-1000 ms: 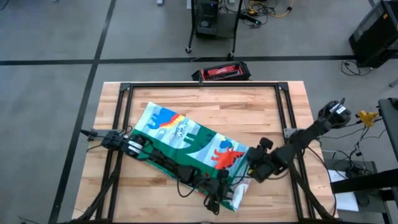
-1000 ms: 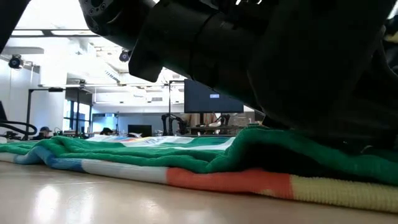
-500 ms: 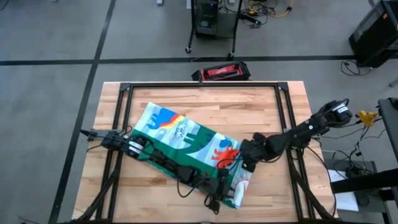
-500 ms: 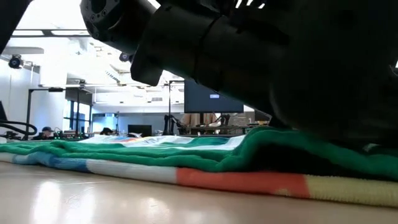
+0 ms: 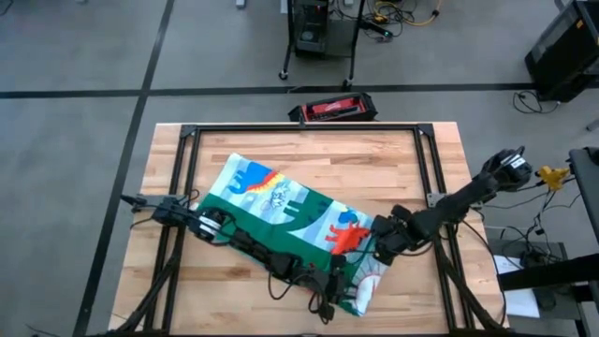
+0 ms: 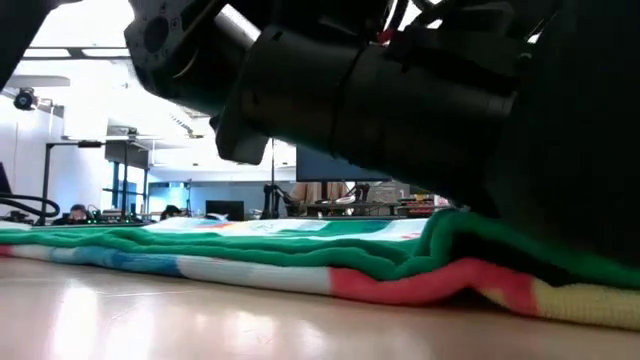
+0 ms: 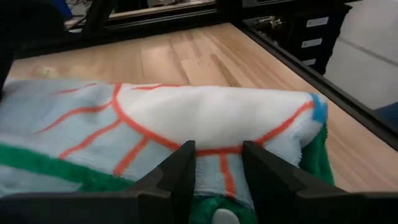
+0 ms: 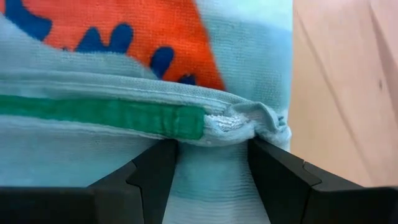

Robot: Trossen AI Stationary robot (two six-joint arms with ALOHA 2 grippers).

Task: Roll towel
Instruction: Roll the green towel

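The towel (image 5: 281,201) lies slantwise on the wooden table, from far left to near right. Its dinosaur print faces up and a green band (image 5: 245,227) runs along its near side. In the low view it is a low folded ridge (image 6: 420,275) resting on the table. My left arm reaches along the towel's near side, and my left gripper (image 5: 335,285) is shut on the towel's near right end. My right gripper (image 5: 377,251) is shut on the towel's right end, beside the orange dinosaur (image 5: 348,234). My left gripper pinches a rounded fold of the towel (image 7: 217,134) between its two fingers, on the pale face with orange lines. The fingers come nearly level from the table's left. The fold rests on the table. My right gripper pinches the towel at its hemmed edge (image 8: 230,124), where the green border ends, with pale cloth filling the gap between its fingers (image 8: 155,171). It comes low from the table's right. The cloth lies slack on the table.
A black metal frame (image 5: 304,128) runs around the tabletop. A red and black box (image 5: 332,109) lies just past the far edge. Bare wood shows at the far side (image 5: 356,154) and at the near left (image 5: 225,290).
My right gripper went toward the towel's middle and then came back toward the right edge. My left arm has moved a little to the right. The towel has slid slightly to the right, and the raised fold at its near end has moved right along the table.
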